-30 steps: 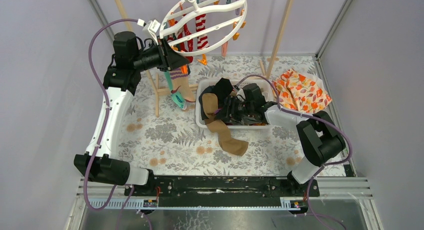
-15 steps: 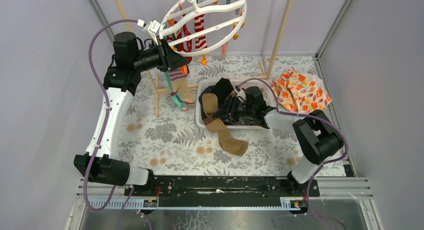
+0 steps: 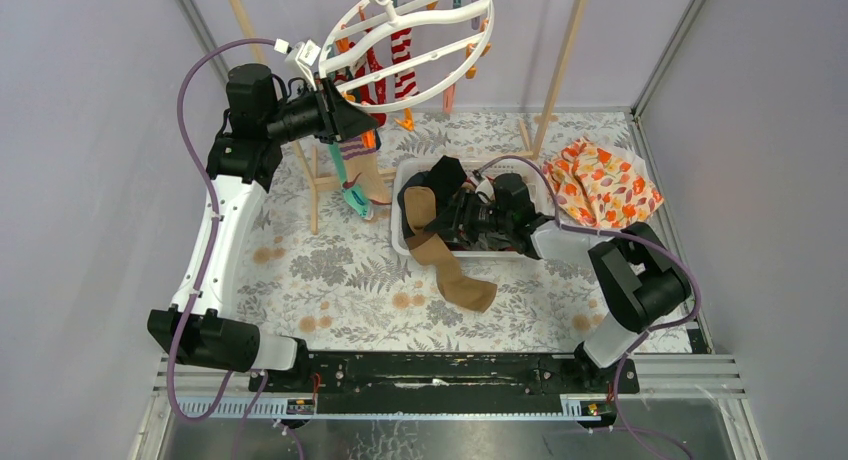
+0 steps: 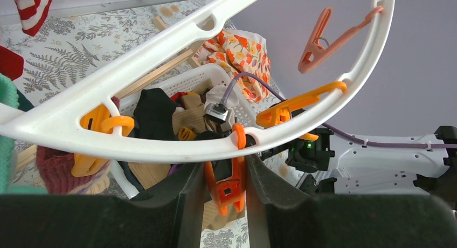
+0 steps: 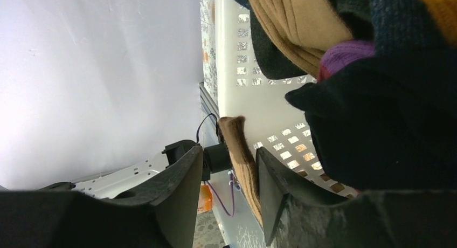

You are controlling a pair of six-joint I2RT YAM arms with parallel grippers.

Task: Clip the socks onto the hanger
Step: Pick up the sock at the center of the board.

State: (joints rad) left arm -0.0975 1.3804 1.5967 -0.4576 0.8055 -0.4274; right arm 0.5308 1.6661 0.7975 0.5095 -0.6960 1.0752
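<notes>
Nearest me, a long tan fabric sock trails over the rim of the white perforated plastic basket onto the leaf-print table cover. My right gripper is down in that basket, jaws partly apart with tan sock fabric between them; whether I truly have it, I cannot tell from this cramped view. Black socks heap there, so most of the job is left. Farther off, my left gripper is closed on an orange plastic clip of the large white plastic ring hanger. A red-and-white striped sock and a teal one hang already. The wooden pole frame crowds the lift path; an orange-and-white patterned cloth lies beyond
</notes>
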